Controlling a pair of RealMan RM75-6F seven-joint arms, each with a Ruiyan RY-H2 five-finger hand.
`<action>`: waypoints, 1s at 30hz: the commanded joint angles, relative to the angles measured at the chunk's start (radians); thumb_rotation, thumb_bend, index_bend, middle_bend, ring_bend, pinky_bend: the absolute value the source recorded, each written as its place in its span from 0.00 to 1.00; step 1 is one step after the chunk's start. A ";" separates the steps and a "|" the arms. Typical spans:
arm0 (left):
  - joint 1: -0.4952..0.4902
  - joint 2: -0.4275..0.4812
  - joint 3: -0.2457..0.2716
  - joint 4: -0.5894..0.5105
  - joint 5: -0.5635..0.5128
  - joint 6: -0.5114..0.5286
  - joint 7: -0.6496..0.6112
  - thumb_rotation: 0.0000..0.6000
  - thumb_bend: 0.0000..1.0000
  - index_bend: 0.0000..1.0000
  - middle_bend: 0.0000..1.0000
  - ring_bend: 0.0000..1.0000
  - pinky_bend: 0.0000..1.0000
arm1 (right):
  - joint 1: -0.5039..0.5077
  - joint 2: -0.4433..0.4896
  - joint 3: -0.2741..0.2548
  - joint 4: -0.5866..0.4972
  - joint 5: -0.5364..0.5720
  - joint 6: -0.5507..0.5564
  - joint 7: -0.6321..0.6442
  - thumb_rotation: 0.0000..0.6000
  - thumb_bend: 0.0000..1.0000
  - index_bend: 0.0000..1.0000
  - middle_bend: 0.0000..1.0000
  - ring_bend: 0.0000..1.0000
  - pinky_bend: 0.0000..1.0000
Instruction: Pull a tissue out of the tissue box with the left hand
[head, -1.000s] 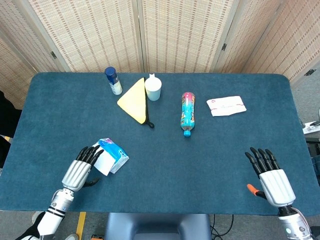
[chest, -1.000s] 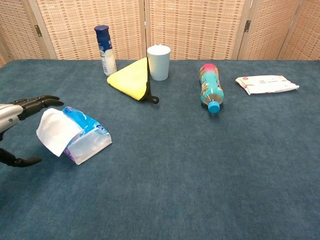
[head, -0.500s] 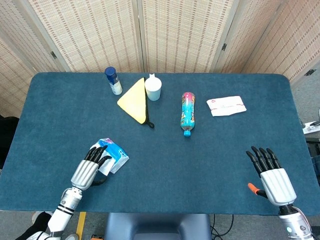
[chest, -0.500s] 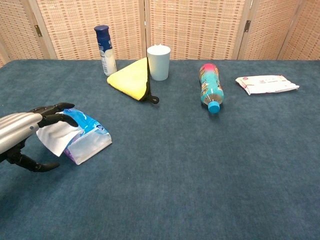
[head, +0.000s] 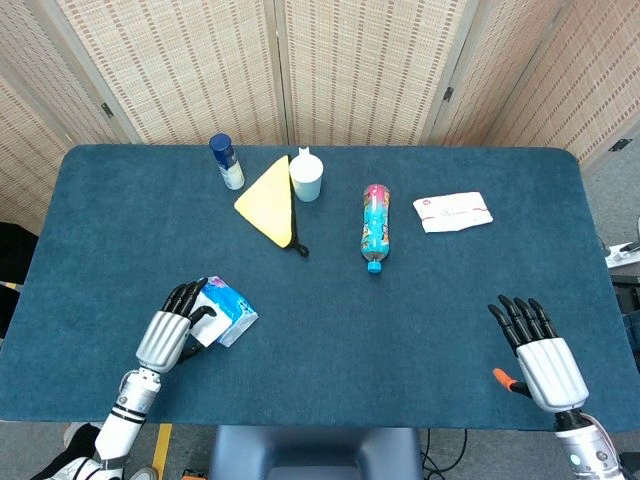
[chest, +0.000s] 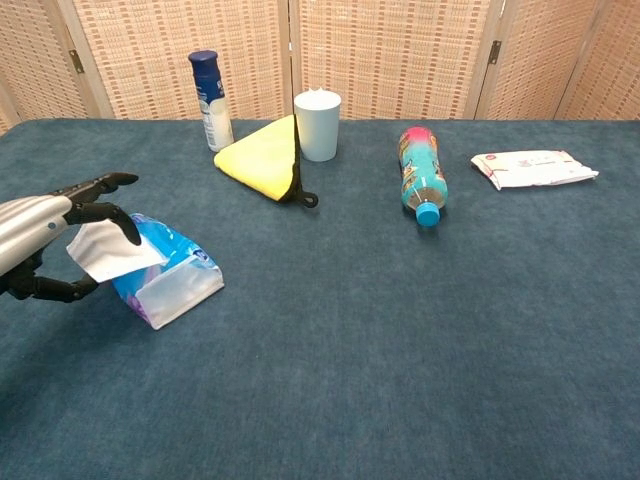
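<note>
The tissue (chest: 112, 250) is pinched by the left hand (chest: 45, 240) at its free end, ready for drawing from the tissue box (chest: 170, 275).

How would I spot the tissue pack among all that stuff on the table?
Start at the blue table and look to its near left corner, by the left robot hand. The tissue pack lies there alone, far from the row at the back. It is soft blue plastic with a white tissue sticking out.
</note>
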 joint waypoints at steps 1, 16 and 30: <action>0.001 0.001 0.002 -0.003 0.006 0.013 -0.003 1.00 0.64 0.47 0.00 0.00 0.13 | 0.000 0.000 0.000 -0.001 0.000 0.000 0.000 1.00 0.00 0.00 0.00 0.00 0.00; 0.003 0.028 0.011 -0.065 0.061 0.093 0.009 1.00 0.70 0.71 0.09 0.00 0.17 | -0.001 0.005 -0.002 -0.004 -0.004 0.003 0.005 1.00 0.00 0.00 0.00 0.00 0.00; -0.042 0.205 -0.068 -0.410 0.116 0.121 0.206 1.00 0.70 0.71 0.10 0.01 0.17 | -0.003 0.009 -0.004 -0.007 -0.012 0.011 0.008 1.00 0.00 0.00 0.00 0.00 0.00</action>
